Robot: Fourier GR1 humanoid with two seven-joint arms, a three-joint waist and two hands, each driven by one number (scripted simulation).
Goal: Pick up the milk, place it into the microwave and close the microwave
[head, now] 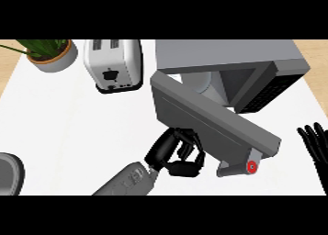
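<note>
Pressing on microwave (261,59) door (214,121): left hand (174,153) sits at door's outer face, fingers curled, nothing visibly held. Door partly ajar, swung out over bench (71,128); handle (242,167) w/ red dot at its near end. Milk (206,83) inside cavity, white shape seen thru gap behind door. Right hand (320,144) at right edge, fingers straight up, released, resting. Toaster (113,64) left of microwave; plant (49,53) at back-left corner; grey dish (3,174) at left edge.

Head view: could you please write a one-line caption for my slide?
Left hand touches the half-open microwave door; right hand rests open at the right edge, toaster behind.
</note>
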